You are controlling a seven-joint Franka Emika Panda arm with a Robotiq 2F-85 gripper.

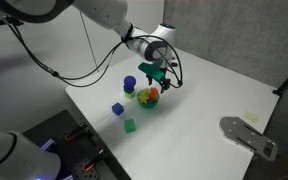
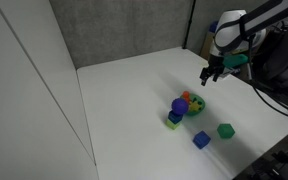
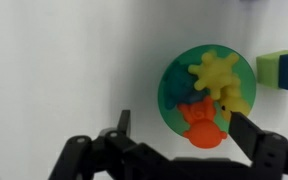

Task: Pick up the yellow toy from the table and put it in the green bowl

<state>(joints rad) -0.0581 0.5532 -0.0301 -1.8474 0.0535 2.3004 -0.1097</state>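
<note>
**If you descend now: tipping risk**

Your tool point(image 3: 179, 125) hangs released and empty above the green bowl point(image 3: 167, 90), where the yellow toy point(image 3: 216, 72) already lies. One finger overhangs the rim; dropping could flip it toward the green cube point(image 3: 282, 70).

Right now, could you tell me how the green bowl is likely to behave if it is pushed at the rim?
The green bowl looks small and shallow, probably light plastic, so it would likely slide on the smooth white table rather than tip. The yellow toy and orange toy lie loose in it and may shift.
</note>
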